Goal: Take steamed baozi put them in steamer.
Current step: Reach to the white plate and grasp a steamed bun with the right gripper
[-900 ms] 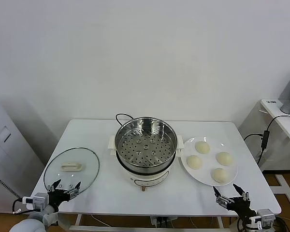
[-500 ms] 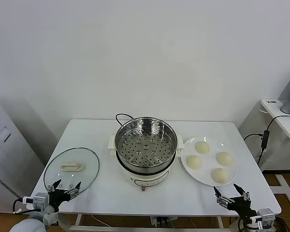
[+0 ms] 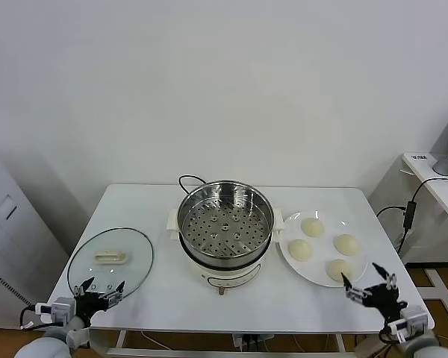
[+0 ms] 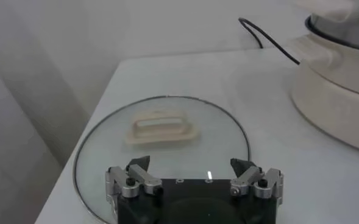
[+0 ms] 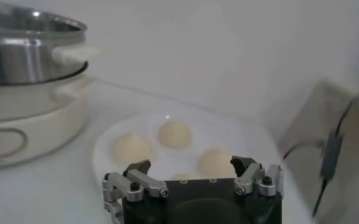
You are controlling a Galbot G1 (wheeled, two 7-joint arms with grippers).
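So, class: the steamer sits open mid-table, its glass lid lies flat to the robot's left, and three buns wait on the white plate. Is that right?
One slip: the plate holds four buns, not three, as the head view shows. The steamer and lid are as stated.

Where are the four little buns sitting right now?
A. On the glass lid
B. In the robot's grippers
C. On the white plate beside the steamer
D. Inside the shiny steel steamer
C: all four baozi lie on the white plate, to the right of the steamer, whose perforated tray holds nothing.
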